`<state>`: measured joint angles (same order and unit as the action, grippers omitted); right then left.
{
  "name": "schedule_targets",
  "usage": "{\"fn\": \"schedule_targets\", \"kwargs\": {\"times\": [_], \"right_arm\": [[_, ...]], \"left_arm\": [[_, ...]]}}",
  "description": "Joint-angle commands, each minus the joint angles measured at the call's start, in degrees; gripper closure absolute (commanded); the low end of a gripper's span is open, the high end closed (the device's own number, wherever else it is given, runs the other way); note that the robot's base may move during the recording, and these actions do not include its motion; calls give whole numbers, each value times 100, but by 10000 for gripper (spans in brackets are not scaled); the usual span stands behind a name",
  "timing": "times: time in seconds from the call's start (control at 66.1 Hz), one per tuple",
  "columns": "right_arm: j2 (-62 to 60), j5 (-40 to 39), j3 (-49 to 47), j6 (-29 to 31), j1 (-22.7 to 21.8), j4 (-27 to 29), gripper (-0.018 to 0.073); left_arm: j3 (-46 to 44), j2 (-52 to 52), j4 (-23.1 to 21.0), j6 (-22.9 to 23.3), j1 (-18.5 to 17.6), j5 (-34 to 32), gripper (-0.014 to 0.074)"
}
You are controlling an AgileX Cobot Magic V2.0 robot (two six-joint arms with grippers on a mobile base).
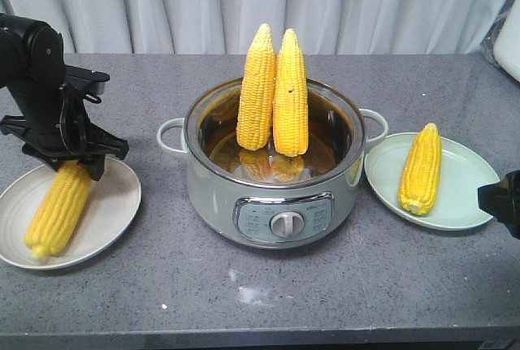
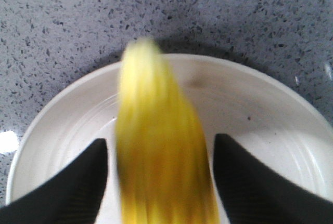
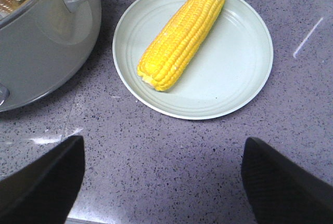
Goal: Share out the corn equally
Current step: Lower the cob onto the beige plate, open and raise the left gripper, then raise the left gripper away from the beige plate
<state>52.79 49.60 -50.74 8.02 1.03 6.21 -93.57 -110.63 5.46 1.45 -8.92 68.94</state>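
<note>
Table: grey speckled table [image 1: 366,285] in front of a pale curtain [image 1: 366,1]; it carries two plates and a pot.
Left arm: black left arm [image 1: 32,66] reaching down over the left side of the table, above the far rim of the white plate.
Left fingers: left fingers [image 2: 62,187] stand apart, one on each side of the upper end of a cob. The left wrist view shows a thin strip of plate between one finger and the cob, so they are not clamped on it. The cob is blurred there.
White plate: white plate [image 1: 106,212] near the front left corner of the table.
First cob: first cob [image 1: 57,208] lies on the white plate, slanted, with its thick end towards the front edge.
Pot: pale green pot [image 1: 219,196] in the middle of the table, with two side handles and a dial [image 1: 286,222] on its front panel.
Cobs in pot: second cob [image 1: 257,86] and third cob [image 1: 291,94] stand upright inside the pot, touching side by side, with their tips well above the rim.
Green plate: green plate [image 1: 463,179] just beside the pot's right handle, towards the right edge of the table.
Fourth cob: fourth cob [image 1: 421,169] lies on the green plate, its tip pointing to the far edge.
Right fingers: right fingers [image 3: 41,182] are spread wide with only bare table between them, near the green plate but apart from it, on its right side.
</note>
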Motion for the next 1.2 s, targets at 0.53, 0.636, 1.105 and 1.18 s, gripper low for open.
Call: {"fn": "schedule_targets", "kwargs": {"times": [0.53,0.636,1.105,1.18], "right_arm": [[-62,-294,-139,55,-23,36,-21],[-62,-294,-139,55,-23,36,-21],[-62,-294,-139,55,-23,36,-21],[-62,-294,-139,55,-23,36,-21]], "left_arm": [[-124,1082,-177,-82,-583,-609,52],[-124,1344,-171,-95,-800,-678,52],[1850,3234,-153,-145,-1073,-2233,52],[2312,3624,-153,-145,-1073,-2557,52]]}}
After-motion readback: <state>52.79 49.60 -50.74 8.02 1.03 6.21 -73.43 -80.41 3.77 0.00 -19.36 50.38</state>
